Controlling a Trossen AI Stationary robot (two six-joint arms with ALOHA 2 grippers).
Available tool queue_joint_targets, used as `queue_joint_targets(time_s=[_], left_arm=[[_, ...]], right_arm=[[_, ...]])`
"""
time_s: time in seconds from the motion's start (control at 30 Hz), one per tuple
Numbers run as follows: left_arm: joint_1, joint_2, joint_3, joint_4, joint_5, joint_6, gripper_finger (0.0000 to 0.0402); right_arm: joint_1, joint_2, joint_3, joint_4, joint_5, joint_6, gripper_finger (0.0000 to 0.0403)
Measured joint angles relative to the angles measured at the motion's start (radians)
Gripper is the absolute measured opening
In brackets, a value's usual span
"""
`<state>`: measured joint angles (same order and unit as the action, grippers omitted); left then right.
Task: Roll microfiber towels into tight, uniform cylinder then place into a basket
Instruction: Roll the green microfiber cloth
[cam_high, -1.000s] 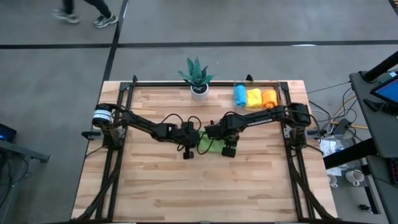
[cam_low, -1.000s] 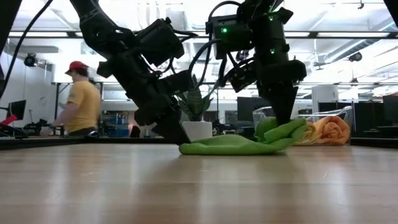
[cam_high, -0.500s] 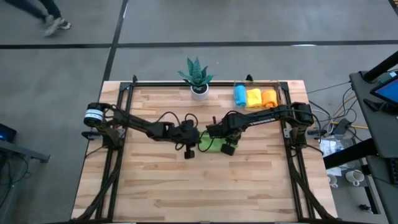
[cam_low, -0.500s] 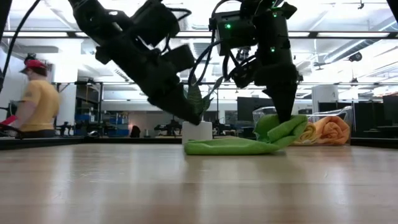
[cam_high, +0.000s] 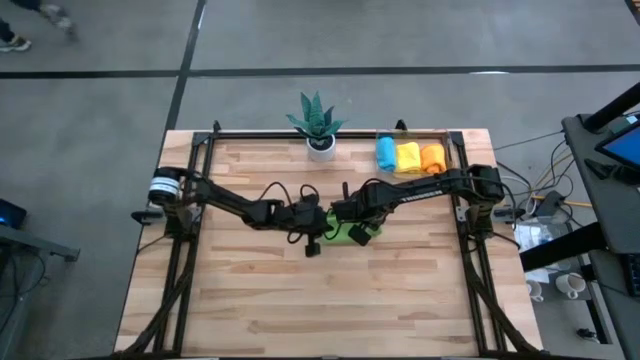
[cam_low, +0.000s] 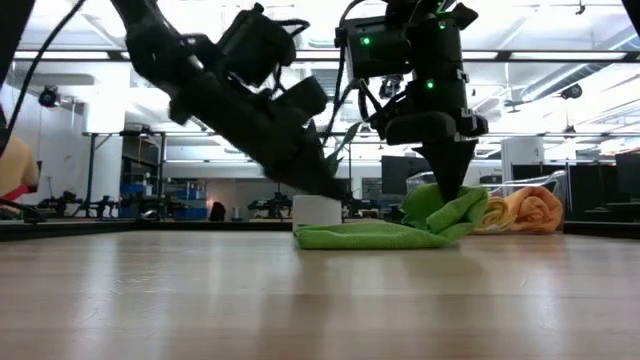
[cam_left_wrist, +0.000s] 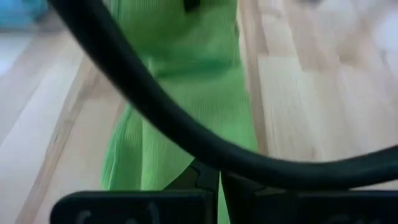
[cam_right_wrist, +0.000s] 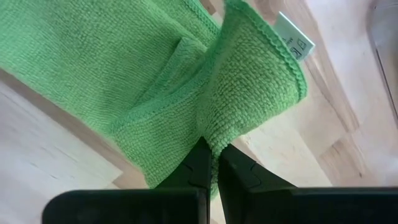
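My right tool (cam_low: 447, 192) is clamped on the green towel's (cam_high: 341, 233) folded edge, mid-tabletop, in front of the plant (cam_high: 318, 121). My left tool (cam_low: 325, 188), fingers together, is moving above the towel. To roll tight, I should keep tension and roll evenly.

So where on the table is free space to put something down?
The wide front strip of the table and both front corners are bare. The middle is crowded: both claws meet at the green towel. At the back edge stand the plant and the basket.
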<state>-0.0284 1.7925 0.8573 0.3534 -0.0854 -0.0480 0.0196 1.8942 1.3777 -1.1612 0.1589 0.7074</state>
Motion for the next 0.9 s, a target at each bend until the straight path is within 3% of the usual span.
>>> queue_joint_targets(time_s=[0.33,0.57,0.9], left_arm=[[0.003,0.265,0.087,0.477,-0.012,-0.005,0.0000],[-0.002,0.412,0.207,0.570,-0.024,-0.053,0.0000],[-0.001,0.456,0.255,0.558,-0.016,-0.077,0.0000]], right_arm=[[0.000,0.002,-0.001,0.023,0.004,-0.008,0.0009],[0.001,0.003,-0.002,0.029,0.018,-0.009,0.0009],[0.006,0.005,-0.013,0.012,0.028,-0.045,0.0009]])
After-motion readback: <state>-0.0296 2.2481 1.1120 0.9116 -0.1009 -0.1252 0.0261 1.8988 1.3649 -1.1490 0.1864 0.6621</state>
